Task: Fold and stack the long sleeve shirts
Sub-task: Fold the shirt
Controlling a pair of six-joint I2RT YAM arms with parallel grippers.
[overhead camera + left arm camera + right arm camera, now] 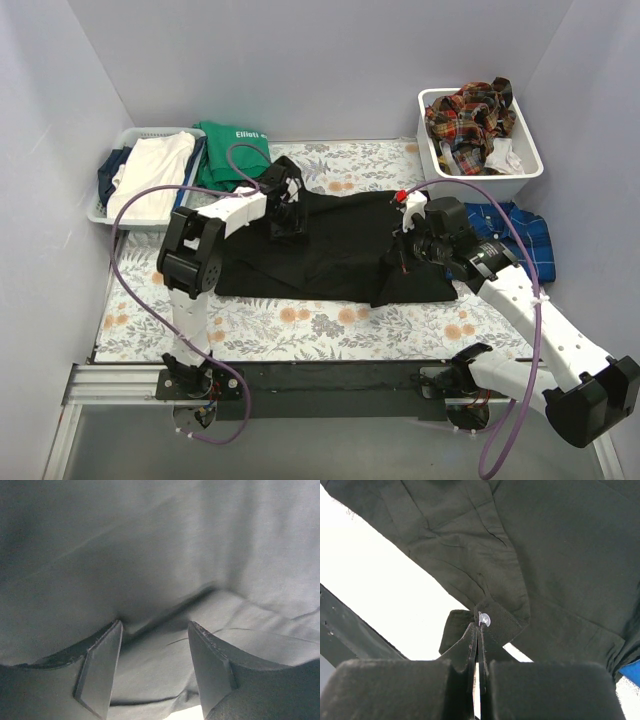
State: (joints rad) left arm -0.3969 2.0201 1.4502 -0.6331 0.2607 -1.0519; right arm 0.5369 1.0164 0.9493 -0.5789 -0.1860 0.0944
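The large black shirt (335, 245) lies spread across the middle of the floral table cover. My left gripper (285, 218) is down on its upper left part; in the left wrist view its jaws (155, 630) stand open with black cloth (160, 555) between and beneath them. My right gripper (405, 252) is shut on a black cuff with a clear button (484, 620) at the shirt's right side (479, 629). A blue plaid shirt (520, 232) lies at the right, partly under my right arm. Red-orange plaid shirts (468, 112) are piled in a white bin.
The white bin (530, 160) stands at the back right. A white basket (115, 205) with white and dark cloth stands at the back left, with a green top with white lettering (235, 150) next to it. Walls close in both sides.
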